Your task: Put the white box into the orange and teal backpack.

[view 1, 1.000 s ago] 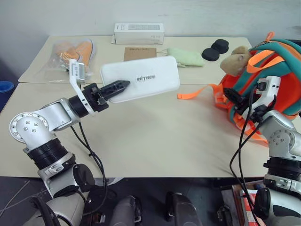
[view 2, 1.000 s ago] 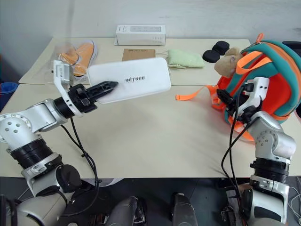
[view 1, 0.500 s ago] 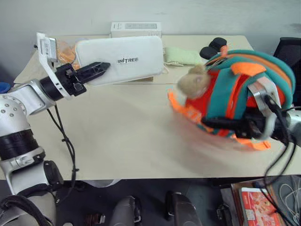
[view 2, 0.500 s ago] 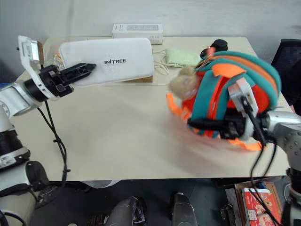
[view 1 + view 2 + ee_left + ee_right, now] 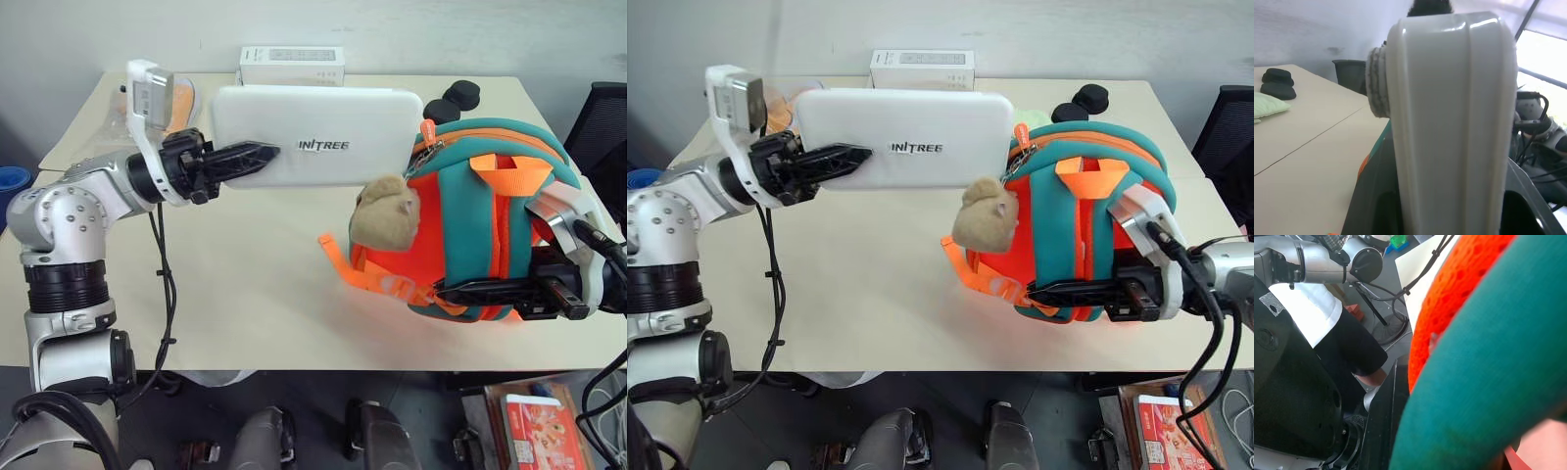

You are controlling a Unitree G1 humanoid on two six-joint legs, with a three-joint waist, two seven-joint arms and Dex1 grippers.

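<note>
One white box (image 5: 318,135) is up off the table (image 5: 245,294), gripped at its left short end by the left gripper (image 5: 257,155), whose fingers pinch the flat faces. Its long axis runs level and across the view, pointing from the left gripper toward the orange and teal backpack (image 5: 490,230); the printed face is turned toward the head camera. The far short end of the box sits just above and behind the backpack's upper left corner, close to the zipper edge, and whether they touch cannot be told. The backpack stands near the table's front right, straps facing the camera, with a tan plush toy (image 5: 384,211) hanging on its left side. The right gripper (image 5: 460,292) is closed narrow on the lower edge of the backpack and appears to be steadying it. Judgement: the left arm carries the box, so insertion depends on the opening lying in line with the box's long axis; the opening itself is not clearly visible, so alignment is uncertain. At the back edge lie a long white carton (image 5: 291,66) and two black pads (image 5: 453,98).
</note>
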